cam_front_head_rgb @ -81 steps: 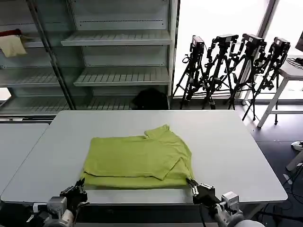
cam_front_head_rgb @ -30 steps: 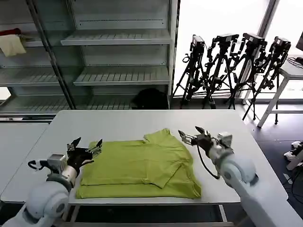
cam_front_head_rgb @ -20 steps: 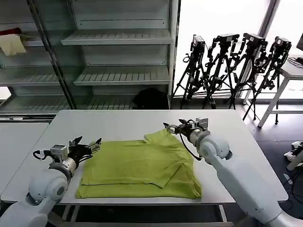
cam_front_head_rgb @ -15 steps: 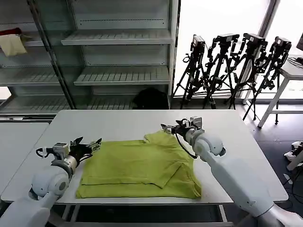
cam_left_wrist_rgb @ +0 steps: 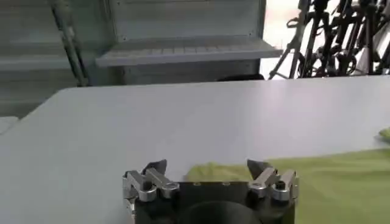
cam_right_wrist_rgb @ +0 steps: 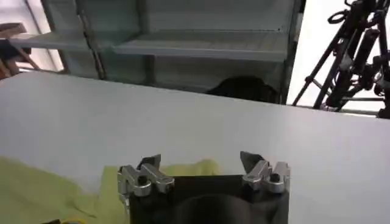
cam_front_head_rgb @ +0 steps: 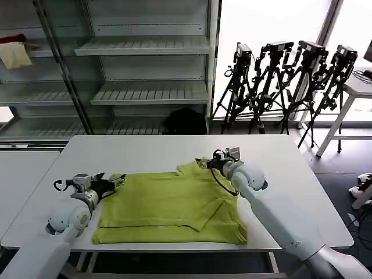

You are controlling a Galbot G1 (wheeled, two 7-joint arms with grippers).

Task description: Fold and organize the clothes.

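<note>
Head view: both grippers (cam_front_head_rgb: 114,180) (cam_front_head_rgb: 201,161) now low.

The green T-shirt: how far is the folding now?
Done: the T-shirt lies partly folded, sleeves turned in, on the table. In hand: left gripper and right gripper, jaws open, sit at its far corners, gripping nothing yet. Left: grasping and the remaining folds.

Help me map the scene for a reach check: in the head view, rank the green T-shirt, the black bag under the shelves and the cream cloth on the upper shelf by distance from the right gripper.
1. T-shirt: directly at the right gripper, on the table.
2. Black bag: beyond the table, on the floor.
3. Cream cloth: far left, on the shelf.
</note>
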